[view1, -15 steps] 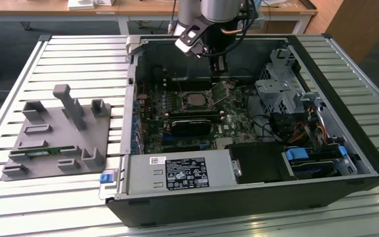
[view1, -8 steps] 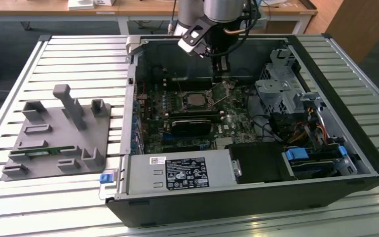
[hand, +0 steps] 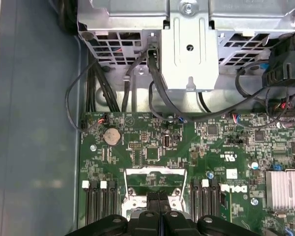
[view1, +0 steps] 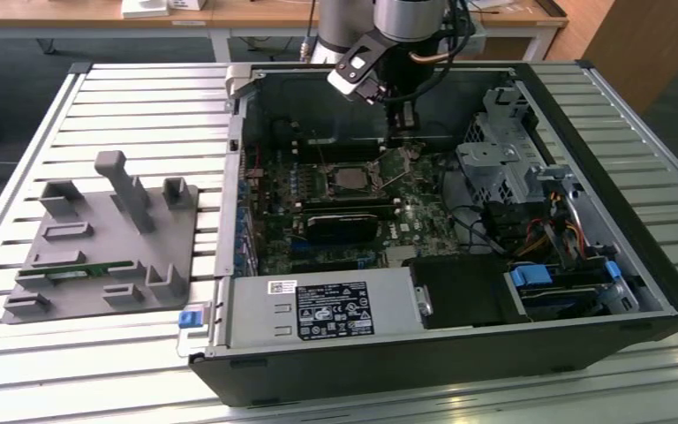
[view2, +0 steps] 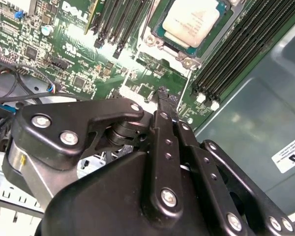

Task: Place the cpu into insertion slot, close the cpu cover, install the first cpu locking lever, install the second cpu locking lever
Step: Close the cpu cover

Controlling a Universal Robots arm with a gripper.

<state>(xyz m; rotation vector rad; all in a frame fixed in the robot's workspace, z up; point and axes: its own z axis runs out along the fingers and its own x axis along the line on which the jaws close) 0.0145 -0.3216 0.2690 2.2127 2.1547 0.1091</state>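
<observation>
Gripper clenched, fingertips meeting, nothing seen between them. It hangs just beside the insertion slot. Cpu sits in the slot, its far edge cut off, and the cpu cover is open beside it. In the first wrist view the fingers hide most of the slot. Thin wire lever stands just beside the slot. White lettering on the motherboard near the slot, not read off.

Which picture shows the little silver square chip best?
The second wrist view: the flat silver-grey square chip sits close and unblocked. The exterior view shows it small; in the first wrist view the black gripper blocks its spot.
</observation>
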